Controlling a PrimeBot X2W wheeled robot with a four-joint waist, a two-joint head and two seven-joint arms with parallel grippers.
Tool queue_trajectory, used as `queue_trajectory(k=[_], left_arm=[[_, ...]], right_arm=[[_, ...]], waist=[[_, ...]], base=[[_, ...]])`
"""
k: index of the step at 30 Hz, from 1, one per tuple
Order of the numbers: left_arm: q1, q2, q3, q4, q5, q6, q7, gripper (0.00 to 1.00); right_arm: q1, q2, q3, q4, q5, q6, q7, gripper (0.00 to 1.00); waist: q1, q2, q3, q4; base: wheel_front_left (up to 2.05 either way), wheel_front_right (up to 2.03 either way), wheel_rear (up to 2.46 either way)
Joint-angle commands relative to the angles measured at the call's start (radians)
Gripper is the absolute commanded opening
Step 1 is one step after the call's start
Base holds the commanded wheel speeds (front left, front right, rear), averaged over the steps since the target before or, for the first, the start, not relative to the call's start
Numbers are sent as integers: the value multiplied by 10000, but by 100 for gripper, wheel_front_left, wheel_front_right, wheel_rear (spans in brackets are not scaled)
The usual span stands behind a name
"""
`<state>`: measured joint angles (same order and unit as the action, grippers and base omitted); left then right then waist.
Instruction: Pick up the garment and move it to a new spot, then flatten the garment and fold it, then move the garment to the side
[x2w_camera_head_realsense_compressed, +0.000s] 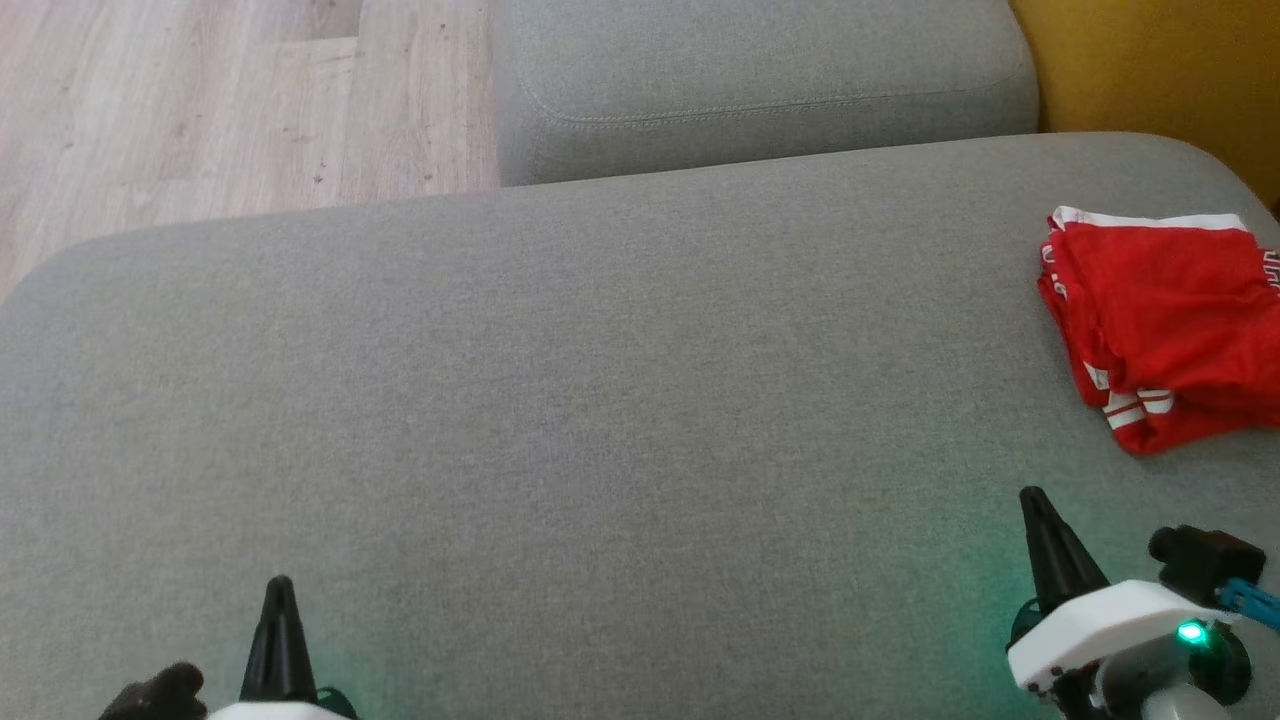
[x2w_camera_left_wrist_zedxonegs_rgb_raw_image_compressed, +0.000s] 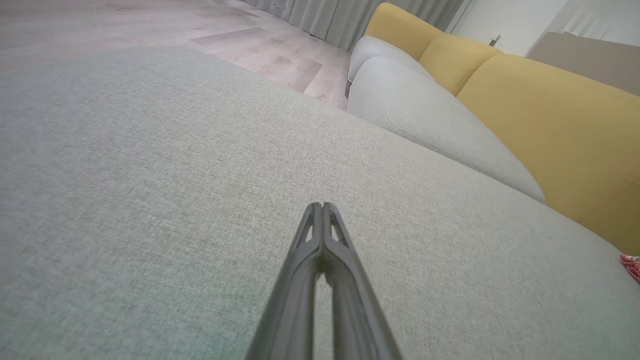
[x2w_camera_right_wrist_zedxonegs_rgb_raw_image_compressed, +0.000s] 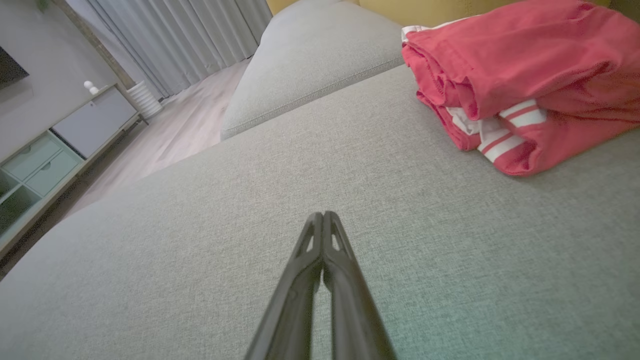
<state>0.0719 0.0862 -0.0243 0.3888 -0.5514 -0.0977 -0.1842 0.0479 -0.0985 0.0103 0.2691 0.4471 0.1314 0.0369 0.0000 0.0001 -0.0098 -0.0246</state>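
Garment (x2w_camera_head_realsense_compressed: 1170, 320), red with white stripes, lies folded in a loose stack at the right edge of the big grey seat cushion (x2w_camera_head_realsense_compressed: 600, 400), ahead of the right gripper and well apart from it. Wooden floor (x2w_camera_head_realsense_compressed: 200, 100) lies beyond the cushion on the far left. A smaller grey cushion (x2w_camera_head_realsense_compressed: 760, 80) butts against the big one's far edge, and a yellow backrest (x2w_camera_head_realsense_compressed: 1150, 60) stands at the far right. The right gripper (x2w_camera_head_realsense_compressed: 1035, 500) hovers low over the near right of the big cushion, and its two fingers are pressed tip to tip with nothing between them. The left gripper (x2w_camera_head_realsense_compressed: 280, 592) sits at the near left, likewise closed on nothing.
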Motion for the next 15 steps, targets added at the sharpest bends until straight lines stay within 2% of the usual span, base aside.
queue_trajectory(k=[1, 15], left_arm=[[-479, 44, 225, -354, -280, -56, 86, 0], [-649, -8, 373, -495, -1612, -91, 458, 0]], right_arm=[[-582, 37, -90, -334, 341, -1, 7, 0], [-707, 94, -237, -323, 1799, -2, 103, 0]], waist=[[0, -1, 2, 4], [0, -1, 18, 35]], base=[[0, 0, 0], [0, 0, 0]])
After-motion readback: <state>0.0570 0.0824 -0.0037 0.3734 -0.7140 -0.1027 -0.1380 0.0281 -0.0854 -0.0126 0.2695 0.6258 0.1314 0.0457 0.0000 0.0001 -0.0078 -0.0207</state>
